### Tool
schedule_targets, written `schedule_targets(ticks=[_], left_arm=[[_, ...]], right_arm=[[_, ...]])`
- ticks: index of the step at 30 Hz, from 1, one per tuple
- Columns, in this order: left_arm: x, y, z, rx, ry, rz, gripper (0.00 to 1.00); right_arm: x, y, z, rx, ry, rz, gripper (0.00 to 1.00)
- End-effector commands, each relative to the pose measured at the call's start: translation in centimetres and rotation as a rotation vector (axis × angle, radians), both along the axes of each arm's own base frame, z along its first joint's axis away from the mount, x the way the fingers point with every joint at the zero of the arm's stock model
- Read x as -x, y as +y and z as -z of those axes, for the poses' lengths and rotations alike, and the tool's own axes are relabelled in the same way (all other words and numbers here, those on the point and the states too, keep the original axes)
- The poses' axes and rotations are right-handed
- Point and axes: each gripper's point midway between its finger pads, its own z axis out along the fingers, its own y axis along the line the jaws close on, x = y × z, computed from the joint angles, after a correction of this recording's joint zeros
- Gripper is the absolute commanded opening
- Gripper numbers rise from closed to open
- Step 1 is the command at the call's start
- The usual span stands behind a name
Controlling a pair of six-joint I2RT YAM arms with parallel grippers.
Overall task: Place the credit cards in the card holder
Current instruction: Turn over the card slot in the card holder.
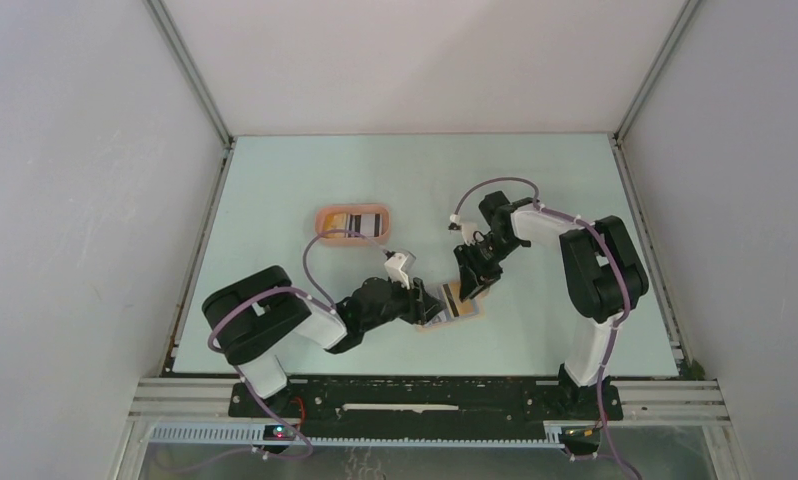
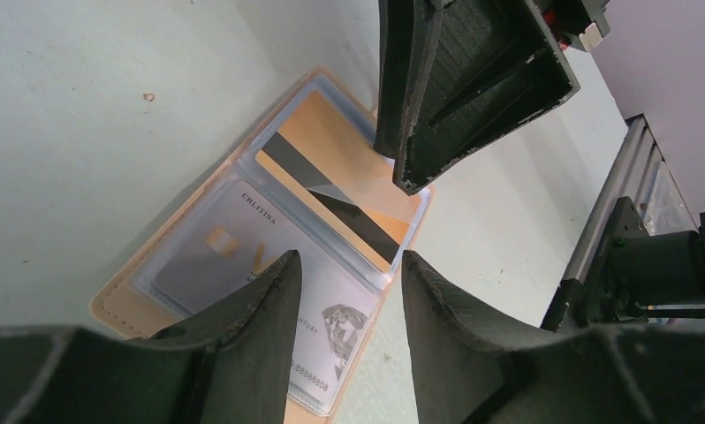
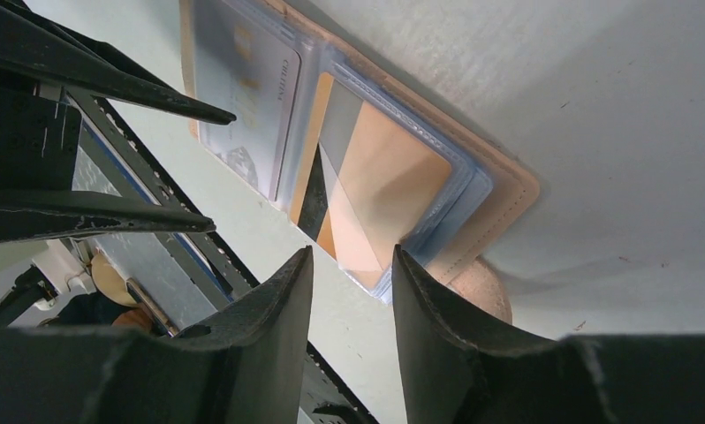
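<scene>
The tan card holder [image 1: 465,310] lies open on the table between both grippers. Its clear sleeves hold a white-grey card [image 2: 234,265] and a yellow-orange card [image 2: 327,150] with a black stripe, which sits slightly skewed and partly under a clear flap. My left gripper [image 2: 349,258] is open and empty, just above the white-grey card's end. My right gripper [image 3: 352,252] is open and empty at the sleeve edge by the yellow-orange card [image 3: 384,177]. The holder's tan edge [image 3: 508,190] and the white-grey card [image 3: 252,88] also show in the right wrist view. From above, the left gripper [image 1: 430,305] and right gripper [image 1: 472,285] nearly meet.
A peach-orange oval tray [image 1: 322,218] stands behind the left arm with more cards [image 1: 360,222] in it. The right gripper's finger [image 2: 473,79] hangs close over the holder in the left wrist view. The metal rail [image 1: 425,388] runs along the near table edge.
</scene>
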Motion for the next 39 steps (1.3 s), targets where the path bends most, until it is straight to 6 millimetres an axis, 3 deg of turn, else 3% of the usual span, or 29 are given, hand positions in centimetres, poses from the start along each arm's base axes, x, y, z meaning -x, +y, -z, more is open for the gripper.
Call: schedule_targets(ticks=[1, 10, 21, 39], left_arm=[[-1.2, -1.4, -1.7, 0.056, -0.038, -0.015, 0.51], [-1.4, -1.4, -1.0, 0.039, -0.033, -0.019, 0.51], [-1.3, -1.5, -0.6, 0.032, -0.028, -0.012, 0.5], [-1.3, -1.7, -0.3, 0.028, -0.022, -0.006, 0.5]], right_arm=[[-0.4, -0.1, -0.1, 0.004, 0.004, 0.014, 0.46], [-0.7, -0.8, 1.0, 0.051, 0.012, 0.027, 0.49], [0.1, -0.1, 1.2, 0.006, 0.077, 0.032, 0.52], [-0.1, 0.9, -1.2, -0.164, 0.159, 0.087, 0.52]])
